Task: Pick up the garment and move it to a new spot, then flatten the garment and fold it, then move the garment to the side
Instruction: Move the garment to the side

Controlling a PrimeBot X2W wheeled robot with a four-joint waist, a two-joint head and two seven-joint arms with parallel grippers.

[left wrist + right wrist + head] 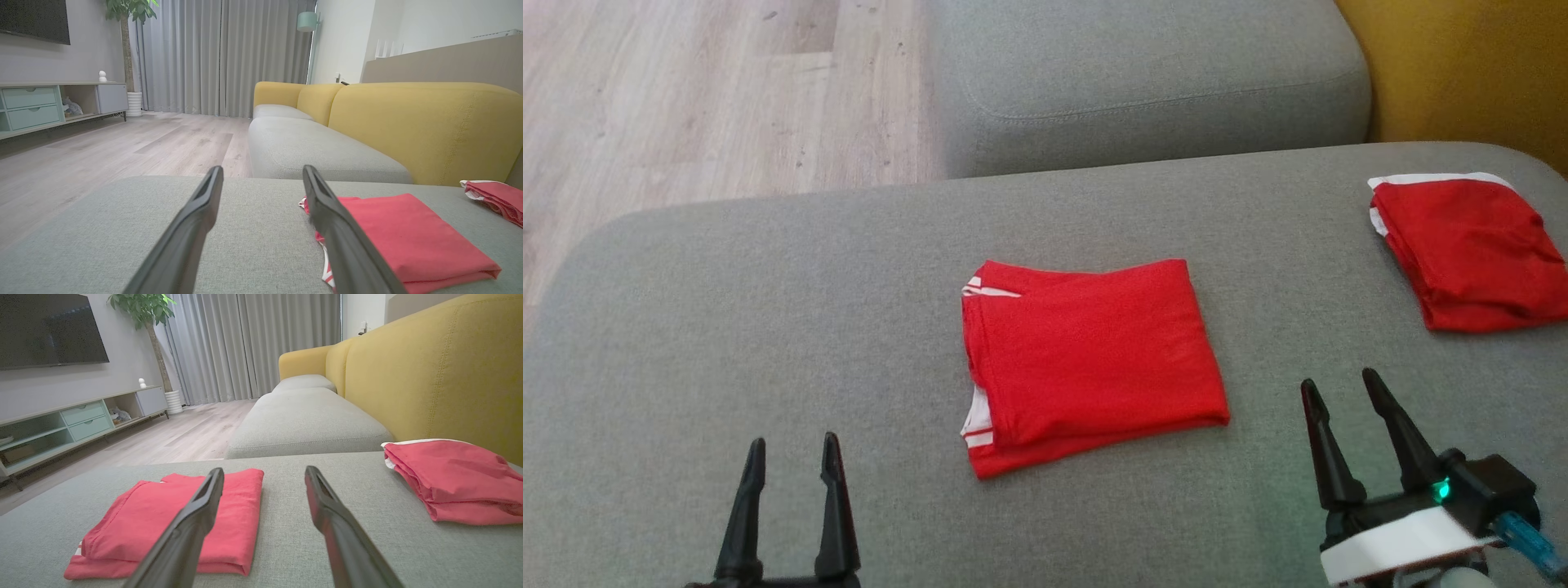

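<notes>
A red garment (1090, 359) with white trim lies folded into a neat rectangle in the middle of the grey sofa seat (768, 327). It also shows as the folded garment (412, 237) in the left wrist view and the folded garment (175, 518) in the right wrist view. My left gripper (792, 453) stands open at the lower left, well to the left of the garment, with nothing between its fingers. Low on the right, my right gripper (1339, 388) is open too, just off the garment's right edge, empty.
A second folded red garment (1474, 249) lies at the seat's far right, near the yellow backrest (1462, 65). Another grey seat cushion (1152, 73) adjoins at the back. Wooden floor (686, 90) lies beyond the seat's left edge.
</notes>
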